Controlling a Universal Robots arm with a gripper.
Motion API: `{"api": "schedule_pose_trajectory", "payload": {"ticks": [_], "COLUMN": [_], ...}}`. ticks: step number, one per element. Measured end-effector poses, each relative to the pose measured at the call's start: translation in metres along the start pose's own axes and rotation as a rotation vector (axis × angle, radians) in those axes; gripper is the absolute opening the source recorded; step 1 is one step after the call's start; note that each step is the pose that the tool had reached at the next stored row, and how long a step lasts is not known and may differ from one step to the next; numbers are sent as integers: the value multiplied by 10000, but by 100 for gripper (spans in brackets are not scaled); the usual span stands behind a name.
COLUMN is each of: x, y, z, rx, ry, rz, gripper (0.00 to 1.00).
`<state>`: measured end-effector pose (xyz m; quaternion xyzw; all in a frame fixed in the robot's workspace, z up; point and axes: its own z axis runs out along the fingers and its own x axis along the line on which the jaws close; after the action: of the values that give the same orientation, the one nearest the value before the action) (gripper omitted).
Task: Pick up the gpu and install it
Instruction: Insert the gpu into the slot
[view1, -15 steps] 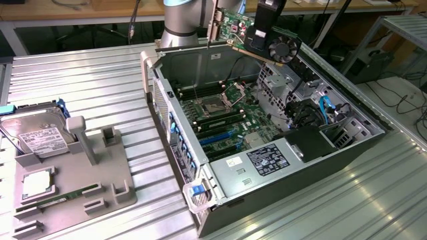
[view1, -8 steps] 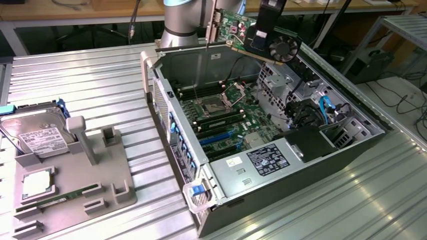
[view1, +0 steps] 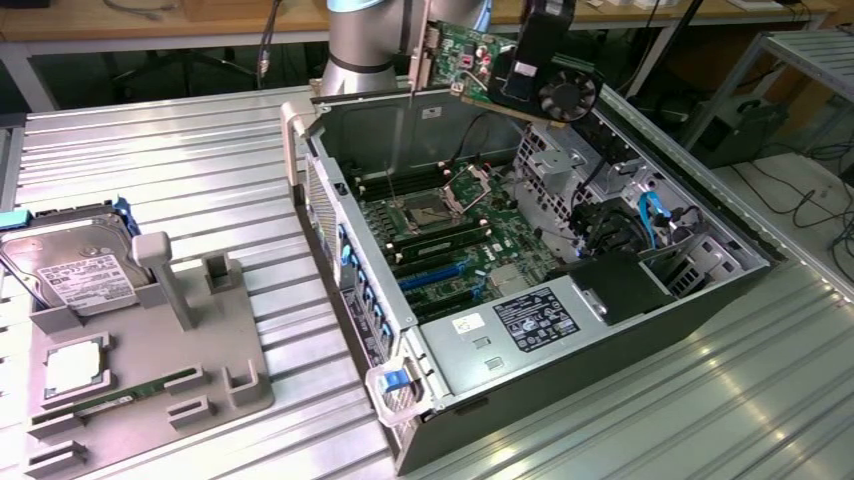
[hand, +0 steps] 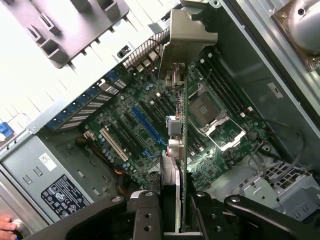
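The gpu (view1: 470, 52) hangs in the air above the open computer case (view1: 534, 330), near its far wall. Its green board faces the exterior view's left and its black fan (view1: 569, 95) faces the right. My gripper (view1: 545, 22) holds it from above. In the wrist view the gpu (hand: 178, 150) is edge-on between my two black fingers (hand: 145, 215), with its silver bracket (hand: 187, 40) at the far end. My gripper (hand: 172, 212) is shut on the card. Below lie the motherboard (hand: 125, 115) and its blue slot (hand: 147, 125).
A grey parts holder (view1: 200, 340) sits on the ribbed metal table at the exterior view's left, with a hard drive (view1: 74, 265), a CPU (view1: 74, 365) and a RAM stick (view1: 120, 395). Inside the case are a power supply (view1: 534, 320), a CPU socket (view1: 434, 212) and blue cables (view1: 654, 215).
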<state>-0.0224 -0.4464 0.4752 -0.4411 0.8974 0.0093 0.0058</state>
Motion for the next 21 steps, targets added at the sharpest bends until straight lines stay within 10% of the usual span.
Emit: {"api": "schedule_pose_trajectory", "payload": {"ticks": [21], "x": [0], "y": [0], "z": [1], "rx": [-45], "ry": [27], "rz": [-2414], "gripper": [28]}}
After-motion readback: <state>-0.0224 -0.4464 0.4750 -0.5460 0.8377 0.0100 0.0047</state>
